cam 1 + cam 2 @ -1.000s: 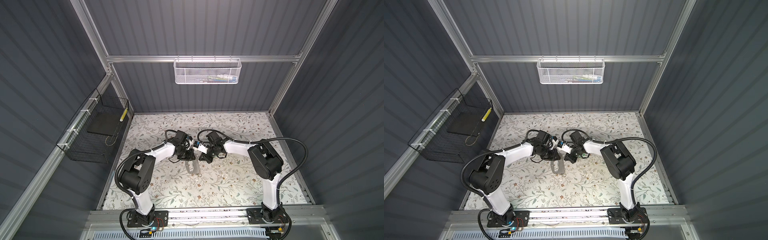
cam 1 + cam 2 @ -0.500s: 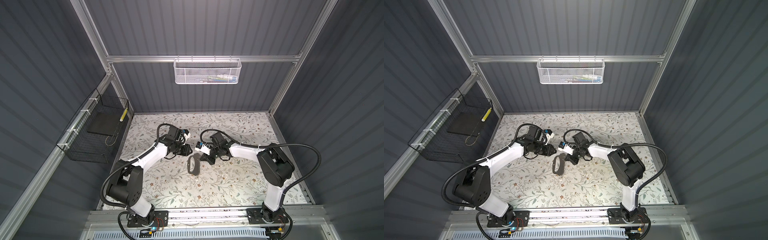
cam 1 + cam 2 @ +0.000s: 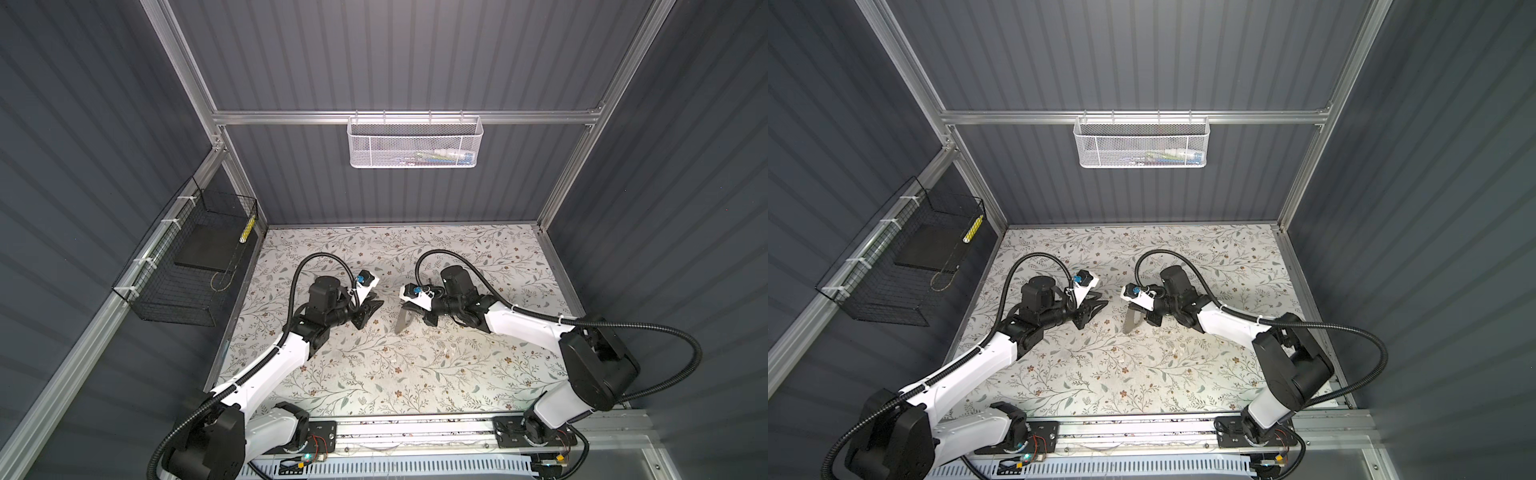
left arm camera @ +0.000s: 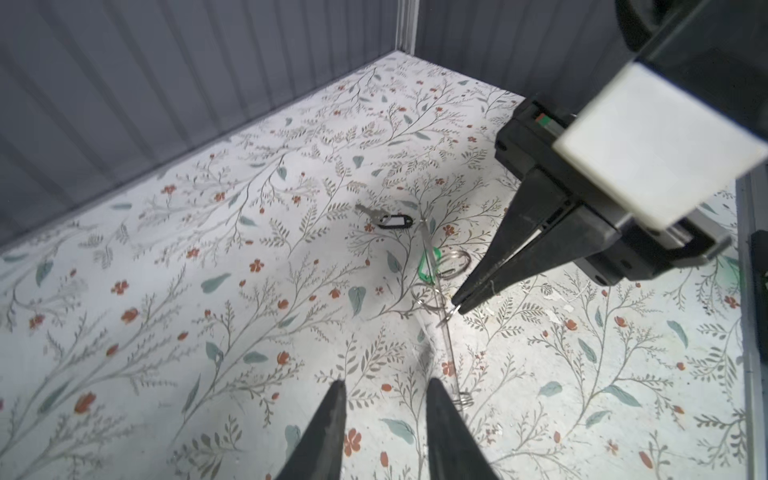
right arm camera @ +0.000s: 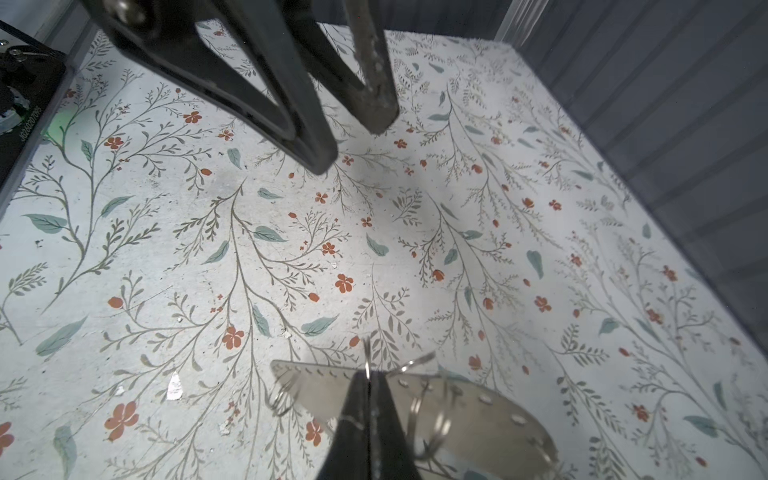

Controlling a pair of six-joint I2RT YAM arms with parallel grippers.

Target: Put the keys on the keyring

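Note:
My right gripper (image 4: 456,306) is shut on a thin metal ring (image 5: 368,362) at the edge of a grey plate with holes (image 5: 478,411). The plate hangs above the table in both top views (image 3: 402,322) (image 3: 1130,322). More rings (image 4: 455,262) hang by the plate; the keyring's green tag (image 4: 428,266) lies on the table beyond it. A silver key (image 4: 370,211) on a black tag (image 4: 397,220) lies on the floral table beyond. My left gripper (image 4: 386,382) is open and empty, a short way left of the plate (image 3: 372,309).
A white mesh basket (image 3: 415,141) hangs on the back wall and a black wire basket (image 3: 187,266) on the left wall. Grey walls close in the floral table (image 3: 415,374) on three sides. A metal rail (image 3: 415,428) runs along the front edge.
The two grippers were together over the middle; my left gripper has let go, opened and risen. My right gripper still holds the ring and plate.

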